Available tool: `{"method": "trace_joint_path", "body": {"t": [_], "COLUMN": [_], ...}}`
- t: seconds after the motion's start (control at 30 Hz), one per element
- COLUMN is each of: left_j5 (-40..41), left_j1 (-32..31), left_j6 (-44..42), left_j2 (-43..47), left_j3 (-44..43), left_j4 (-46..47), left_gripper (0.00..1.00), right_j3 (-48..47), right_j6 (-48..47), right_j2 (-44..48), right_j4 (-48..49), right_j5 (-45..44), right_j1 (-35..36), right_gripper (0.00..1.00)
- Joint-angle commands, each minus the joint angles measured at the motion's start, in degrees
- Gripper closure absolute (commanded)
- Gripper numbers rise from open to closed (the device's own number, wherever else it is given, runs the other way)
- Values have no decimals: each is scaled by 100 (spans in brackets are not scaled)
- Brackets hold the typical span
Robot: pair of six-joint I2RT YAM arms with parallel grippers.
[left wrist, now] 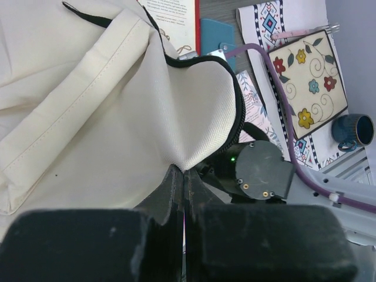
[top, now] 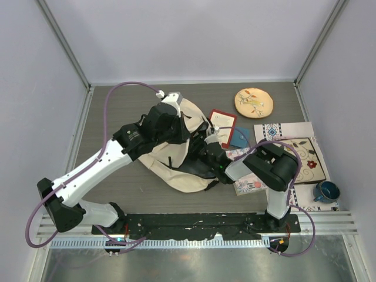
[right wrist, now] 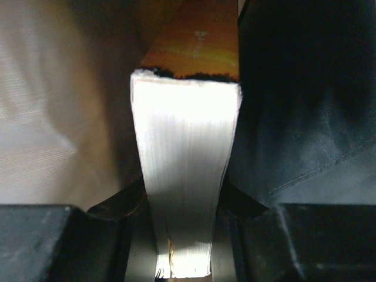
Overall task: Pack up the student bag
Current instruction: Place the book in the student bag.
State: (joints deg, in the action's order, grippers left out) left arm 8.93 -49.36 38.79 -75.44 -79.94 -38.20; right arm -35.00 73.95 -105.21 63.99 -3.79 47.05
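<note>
The student bag (top: 171, 167) is lying in the middle of the surface (top: 200, 97), its zippered mouth (left wrist: 238, 103) facing the right arm (top: 271, 167). The step in hand looks to be feeding a book (right wrist: 187, 141) into that mouth. The left arm (top: 88, 176) is reaching over the bag from its left, and the left jaws are pressing fully together on a fold of the cream fabric just behind the zipper, lifting the upper lip so that the opening is standing arched. The right jaws are sitting partly apart, clamping the book across its thickness with the white page edge facing the wrist camera. Pale fabric is showing on one side of the book and dark lining on the other, so the book is apparently already passing inside the bag. To do this well, the left jaws should be holding the lip high and taut while the right arm is pushing the book straight along its own length, deep toward the bag's bottom, without letting a corner snag on the zipper or drag the lining. Releasing is best left until the book is lying well past the rim. More items are waiting on the bag's right and far side: a red-bordered book (top: 223, 124), a round embroidered disc (top: 254, 103), a floral mat (top: 305, 160) and a blue mug (top: 325, 191).
</note>
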Motion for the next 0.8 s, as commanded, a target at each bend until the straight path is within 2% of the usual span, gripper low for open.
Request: {"method": "trace_joint_path", "body": {"t": [0.0,0.23,0.27,0.33,0.37,0.43,0.47,0.5,0.53,0.77], "left_j5": [-32,91,144,363,407,469,487,496,513,583], "left_j1": [6,15,15,32,58,111,129,146,190,340], "left_j6": [24,182,191,191,200,217,226,243,252,279], "left_j2": [363,451,477,512,530,574,583,618,644,732], "left_j3": [-83,312,356,479,523,654,708,760,848,1086], "left_j4": [348,471,436,392,366,365,383,400,418,453], "left_gripper": [100,100,100,100,100,100,100,100,100,100], "right_j3": [-665,-754,-788,-894,-912,-929,-929,-929,-903,-965], "right_j6": [-66,373,426,235,199,94,32,5,-47,-346], "right_j2": [-254,-422,-300,-211,-176,-70,-35,52,88,606], "right_j4": [1706,354,-475,-1419,-1607,-2097,-2275,-2390,-2487,-4067], "right_j5": [-428,-991,-1001,-940,-861,-799,-712,-667,-597,-508], "right_j1": [85,208,208,208,208,208,208,200,200,200], "right_gripper": [99,98,88,72,55,43,34,30,17,15]}}
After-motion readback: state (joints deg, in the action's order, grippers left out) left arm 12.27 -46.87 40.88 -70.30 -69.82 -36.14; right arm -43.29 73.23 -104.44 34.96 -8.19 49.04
